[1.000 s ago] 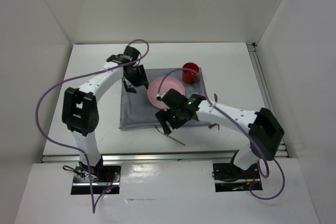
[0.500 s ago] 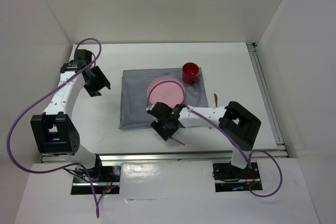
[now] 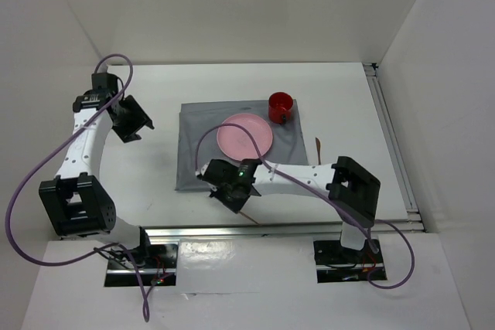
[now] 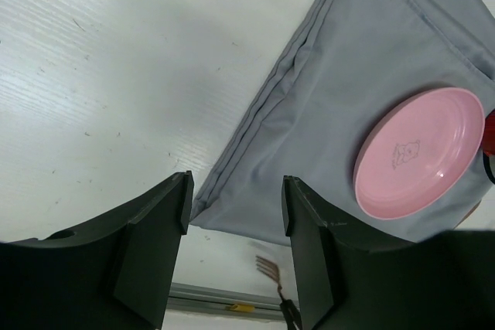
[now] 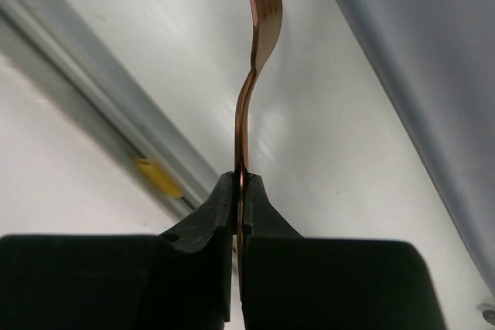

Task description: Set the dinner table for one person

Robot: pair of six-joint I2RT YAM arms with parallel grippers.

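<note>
My right gripper (image 5: 240, 181) is shut on the handle of a copper fork (image 5: 259, 5), whose tines point away from it, low over the white dinner table (image 3: 155, 183). Seen from above, that gripper (image 3: 223, 192) sits just off the front edge of the grey cloth (image 3: 197, 161). A pink plate (image 3: 244, 137) lies on the cloth, with a red cup (image 3: 280, 106) at its far right corner. My left gripper (image 3: 133, 121) hangs open and empty over bare table left of the cloth. In the left wrist view the gripper (image 4: 236, 191) frames the fork's tines (image 4: 268, 267).
A second copper utensil (image 3: 317, 147) lies on the table just right of the cloth. An aluminium rail (image 3: 232, 229) runs along the near edge, close to the fork, and another rail (image 3: 390, 137) runs down the right side. White walls enclose the table.
My right gripper shifted left along the cloth's front edge and shut on the fork's handle. The left arm swung away from the plate to the table's left side, still open.
</note>
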